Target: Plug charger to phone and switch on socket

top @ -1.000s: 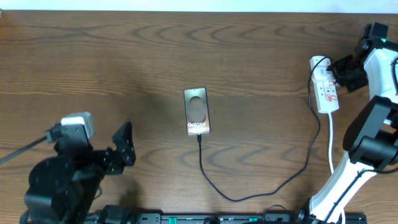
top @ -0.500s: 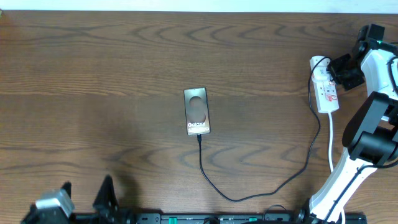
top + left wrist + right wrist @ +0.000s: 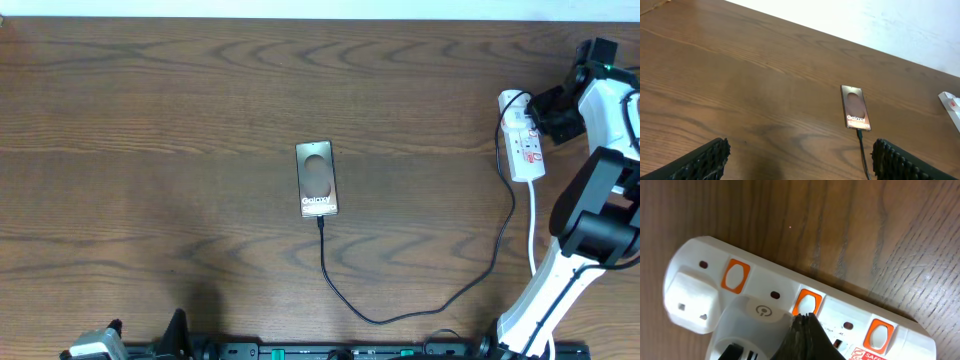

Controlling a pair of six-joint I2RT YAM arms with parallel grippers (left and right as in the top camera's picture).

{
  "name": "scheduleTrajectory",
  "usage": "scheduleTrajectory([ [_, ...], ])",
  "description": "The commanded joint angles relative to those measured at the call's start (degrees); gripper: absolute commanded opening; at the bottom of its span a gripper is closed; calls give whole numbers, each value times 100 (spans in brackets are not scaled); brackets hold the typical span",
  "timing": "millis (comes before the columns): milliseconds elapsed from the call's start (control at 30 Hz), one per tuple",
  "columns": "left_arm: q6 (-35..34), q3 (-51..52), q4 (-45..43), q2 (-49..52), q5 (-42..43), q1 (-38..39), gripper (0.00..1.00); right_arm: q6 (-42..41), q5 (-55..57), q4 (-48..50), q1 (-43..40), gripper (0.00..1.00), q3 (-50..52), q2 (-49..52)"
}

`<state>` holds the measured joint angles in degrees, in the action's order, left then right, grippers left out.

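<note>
Brown wooden table (image 3: pixel 180 110) fills the views, and its far edge meets a white wall (image 3: pixel 890 25). On the right side, the right gripper (image 3: pixel 804 329) has its two dark fingers pressed together into one point. This point rests on the socket (image 3: pixel 850 311), at the lower edge of the middle orange switch (image 3: pixel 808 301). One more orange switch sits on each side of it. A white plug body (image 3: pixel 740 330) with a grey power symbol stands in the strip just beside the fingertips. A red label at the picture edge starts with "SAFE"; the rest is cut off.

From above, the socket (image 3: pixel 524 135) lies close to the right edge of the table, and its white cord (image 3: pixel 531 225) runs toward the near edge. The charger (image 3: pixel 400 312) leaves the socket and curves in a wide loop near the front edge. Its plug tip (image 3: pixel 320 222) ends at the near end of the phone (image 3: pixel 317 178), which lies in the middle of the table. White "Galaxy" lettering is readable on the phone.

The left gripper (image 3: pixel 797 162) is high above the table at the near left corner, with fingers wide apart and holding nothing. Much bare wood lies between it and the phone, and also between the phone and the socket.
</note>
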<state>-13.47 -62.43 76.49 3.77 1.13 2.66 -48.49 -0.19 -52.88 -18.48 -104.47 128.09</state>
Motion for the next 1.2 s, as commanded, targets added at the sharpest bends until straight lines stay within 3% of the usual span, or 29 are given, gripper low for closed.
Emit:
scheduleTrajectory([
  [0, 52, 4, 0, -31, -52, -24, 93, -76, -365, 103, 284, 1, -107, 376],
  [267, 52, 4, 0, -28, -52, -24, 93, 33, -514, -37, 455, 1, -107, 682],
  [467, 55, 4, 0, -42, -52, -76, 93, 382, -260, -452, 391, 1, -129, 170],
  [700, 55, -120, 125, -361, -52, -310, 93, 140, 1156, -1158, 151, 1, -129, -1655],
  [833, 52, -122, 164, -363, -52, -485, 93, 138, 1397, -1270, 122, 1, -129, -2975],
  [1167, 55, -118, -33, -361, -52, -479, 93, 142, 560, 267, 232, 2, -129, -6030],
])
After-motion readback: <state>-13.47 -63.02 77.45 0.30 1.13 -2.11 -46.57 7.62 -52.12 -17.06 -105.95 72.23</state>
